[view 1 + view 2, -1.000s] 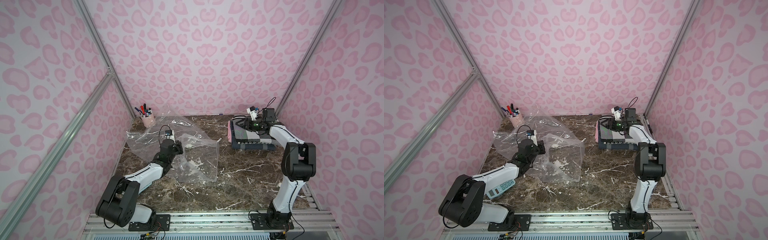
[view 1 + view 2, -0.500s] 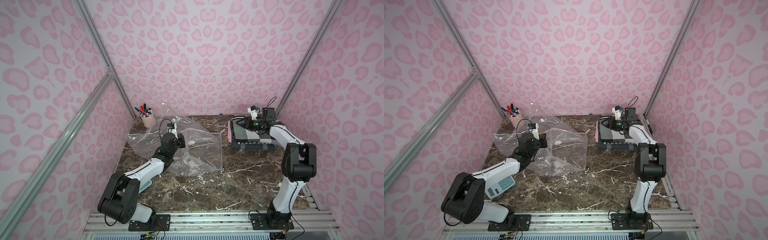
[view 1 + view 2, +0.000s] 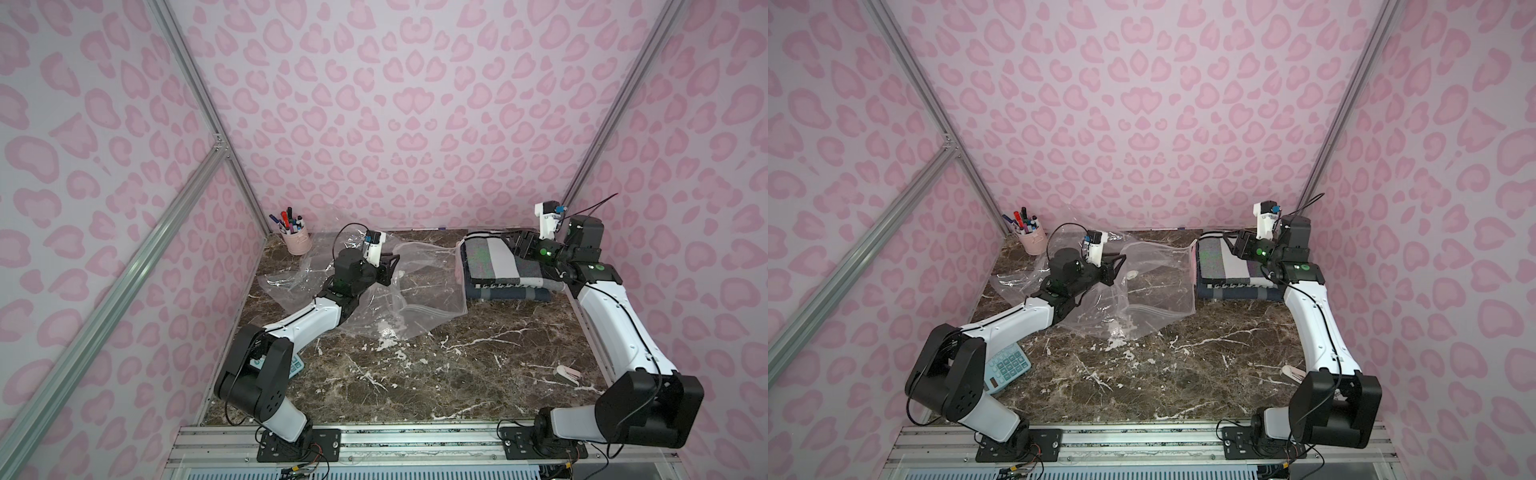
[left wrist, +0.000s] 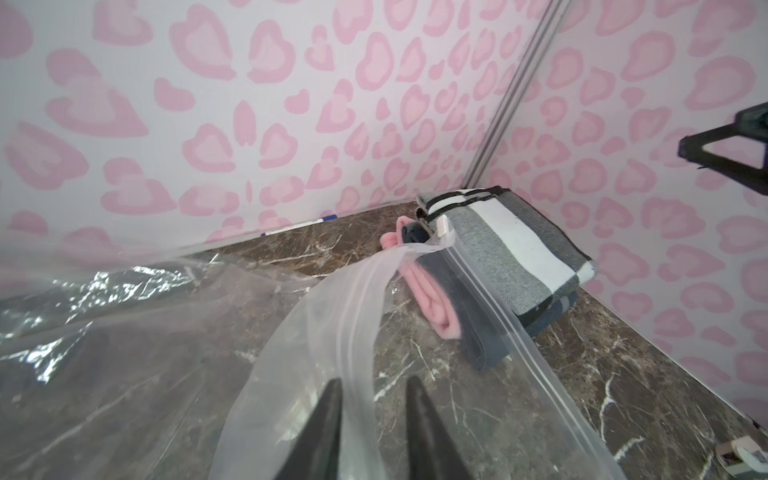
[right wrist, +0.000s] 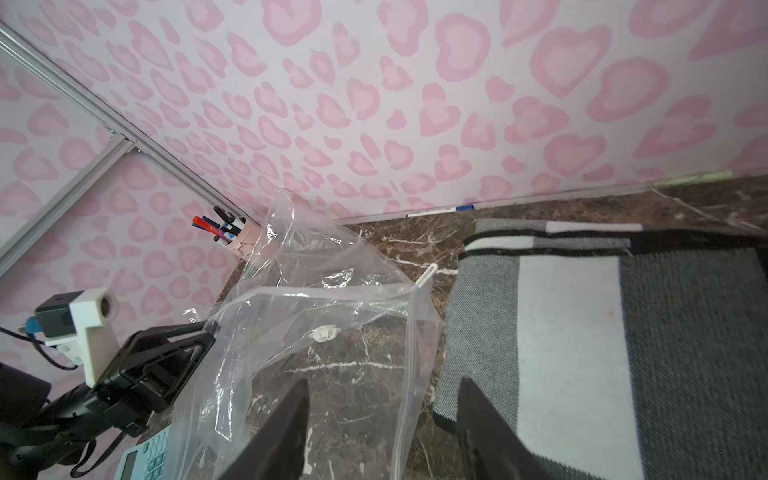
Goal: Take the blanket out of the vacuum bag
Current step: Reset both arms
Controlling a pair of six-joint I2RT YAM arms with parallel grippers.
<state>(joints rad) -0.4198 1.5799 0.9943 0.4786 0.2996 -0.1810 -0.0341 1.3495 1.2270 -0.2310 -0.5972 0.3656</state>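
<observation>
Blanket (image 3: 498, 259) lies beside vacuum bag (image 3: 428, 282), edges perhaps touching, pen cup (image 3: 296, 241) behind.

The table's (image 3: 436, 374) front middle lies open; vacuum bag (image 3: 428, 286), blanket (image 3: 498, 262) and pen cup (image 3: 297, 243) crowd the back.

There is one pile of folded cloth blankets (image 3: 490, 262), grey and white on top, and one big clear crinkly plastic bag (image 3: 428, 286) lies just beside that pile. Well apart from the pile are one round pink cup of pens (image 3: 297, 245) and one flat blue-green calculator (image 3: 1007, 368). One thin white pen (image 5: 440, 211) lies near the pile.
</observation>
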